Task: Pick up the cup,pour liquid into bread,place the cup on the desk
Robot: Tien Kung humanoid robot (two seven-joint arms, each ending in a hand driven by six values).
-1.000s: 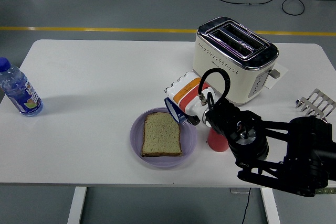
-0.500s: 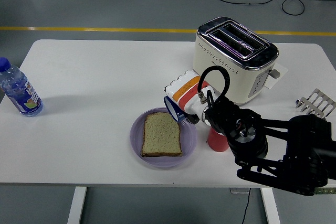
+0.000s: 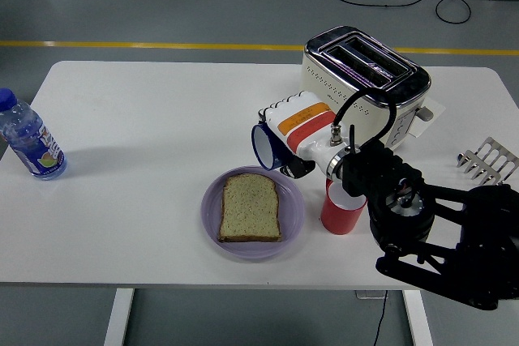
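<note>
Here our right hand (image 3: 293, 137) grips the blue cup (image 3: 264, 145), holding it tipped on its side just above the far rim of the purple plate (image 3: 211, 216), where the bread (image 3: 250, 207) lies. A red cup (image 3: 340, 212) stands on the desk (image 3: 146, 119) beside the plate, with the toaster (image 3: 363, 79) behind.

The robot hand (image 3: 296, 131) is white with orange and red bands, and it holds a blue cup (image 3: 264, 147). Brown-crusted bread (image 3: 250, 207) lies on a lilac plate (image 3: 292, 216) beside a red cup (image 3: 340, 215). The toaster (image 3: 363, 87) is cream and chrome, and the bench (image 3: 154, 119) is white.
</note>
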